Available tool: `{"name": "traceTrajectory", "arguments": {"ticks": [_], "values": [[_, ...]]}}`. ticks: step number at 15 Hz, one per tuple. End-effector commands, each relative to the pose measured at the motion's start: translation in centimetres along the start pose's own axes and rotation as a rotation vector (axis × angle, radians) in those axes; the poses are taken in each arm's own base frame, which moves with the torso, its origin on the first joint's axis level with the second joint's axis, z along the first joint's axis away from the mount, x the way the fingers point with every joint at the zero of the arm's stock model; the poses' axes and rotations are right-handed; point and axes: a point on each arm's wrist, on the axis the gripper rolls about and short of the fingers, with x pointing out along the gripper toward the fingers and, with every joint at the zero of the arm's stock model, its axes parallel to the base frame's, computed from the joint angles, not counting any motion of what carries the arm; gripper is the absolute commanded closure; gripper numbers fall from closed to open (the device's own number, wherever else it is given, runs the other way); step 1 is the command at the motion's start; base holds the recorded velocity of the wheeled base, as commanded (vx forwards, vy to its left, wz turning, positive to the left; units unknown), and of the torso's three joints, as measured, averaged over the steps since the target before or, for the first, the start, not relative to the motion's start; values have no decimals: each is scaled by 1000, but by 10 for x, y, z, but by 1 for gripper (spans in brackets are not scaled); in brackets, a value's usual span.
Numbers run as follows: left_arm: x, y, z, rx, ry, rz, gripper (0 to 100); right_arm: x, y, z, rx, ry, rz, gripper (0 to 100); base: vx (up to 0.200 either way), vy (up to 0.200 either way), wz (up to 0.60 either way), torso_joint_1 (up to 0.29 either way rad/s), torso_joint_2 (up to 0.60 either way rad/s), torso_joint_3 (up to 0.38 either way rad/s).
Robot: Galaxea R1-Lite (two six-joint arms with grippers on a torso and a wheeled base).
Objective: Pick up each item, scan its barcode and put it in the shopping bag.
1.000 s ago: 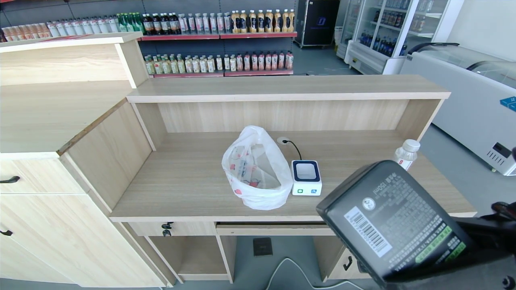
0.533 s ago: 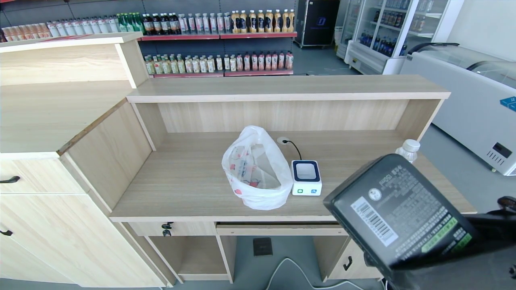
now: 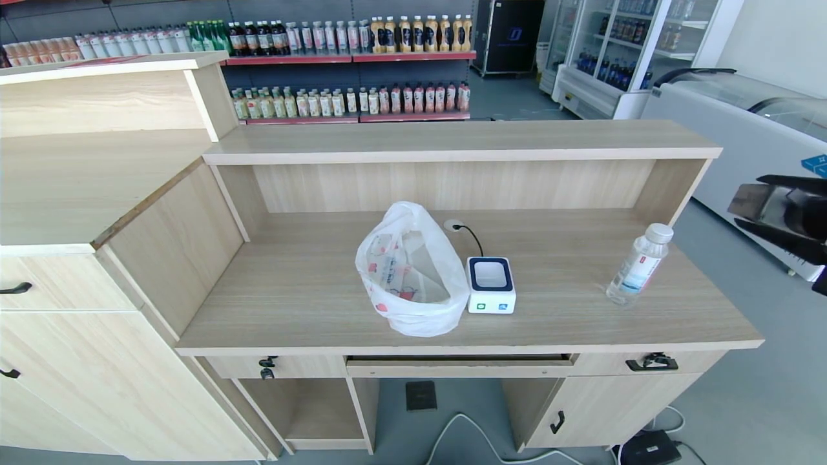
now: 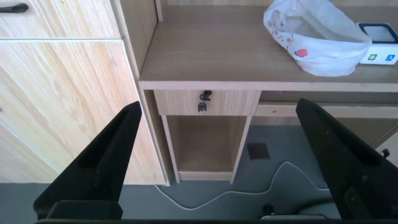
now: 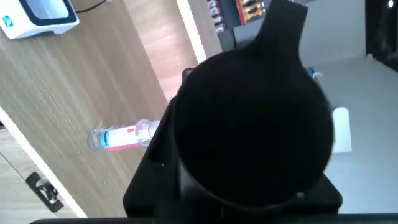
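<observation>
At the 3 o'clock edge of the head view, past the counter's end, the right gripper [image 3: 747, 200] pinches a dark package [image 3: 764, 204] between two black fingers, one above and one below. The package shows edge-on there. In the right wrist view it is a black mass close against the camera, and none of its print can be read.

From the package, at about 8 o'clock, a clear water bottle [image 3: 636, 265] with a white cap stands upright on the counter [image 3: 303, 290], near its 3 o'clock end. The bottle and the counter's raised end wall [image 3: 678, 187] lie between the held package and the scanner [image 3: 491, 284]. The scanner is a small white box with a dark-framed window facing up, at mid-counter. A black cable [image 3: 471, 236] runs from it toward 11 o'clock into a hole in the top. Touching the scanner at its 9 o'clock is the white shopping bag [image 3: 410, 274], its mouth open upward with some printed packaging inside.

The left gripper [image 4: 219, 106] has its fingers spread wide and bare. It hangs out in front of the counter, higher than its top. Through the gap shows a small drawer [image 4: 205, 101] with a key in its lock.

Behind the counter, at 12 o'clock, shelves [image 3: 349, 58] carry rows of drink bottles. A chest freezer [image 3: 743, 142] stands at 2 o'clock.
</observation>
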Motion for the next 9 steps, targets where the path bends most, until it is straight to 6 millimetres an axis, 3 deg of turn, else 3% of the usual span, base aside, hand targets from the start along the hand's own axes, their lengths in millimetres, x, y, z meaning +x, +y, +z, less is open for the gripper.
{"name": "traceTrajectory", "arguments": {"ticks": [1, 3, 6, 7, 8, 9], "values": [[0, 0, 0, 0, 0, 0, 0, -14, 6, -27, 142, 126, -65, 100, 0, 0, 0, 0, 0, 0], [0, 0, 0, 0, 0, 0, 0, -13, 15, -35, 318, 138, -43, 100, 0, 0, 0, 0, 0, 0], [0, 0, 0, 0, 0, 0, 0, -10, 10, -34, 572, 184, -106, 100, 0, 0, 600, 7, -1, 4], [0, 0, 0, 0, 0, 0, 0, -3, 2, -34, 654, 170, -129, 100, 0, 0, 600, 2, -2, 7], [0, 0, 0, 0, 0, 0, 0, 23, -10, -31, 841, 88, -111, 100, 0, 0, 600, 2, 2, 2], [0, 0, 0, 0, 0, 0, 0, 35, -17, -33, 947, 64, -114, 100, 0, 0, 0, 0, 0, 0]]}}
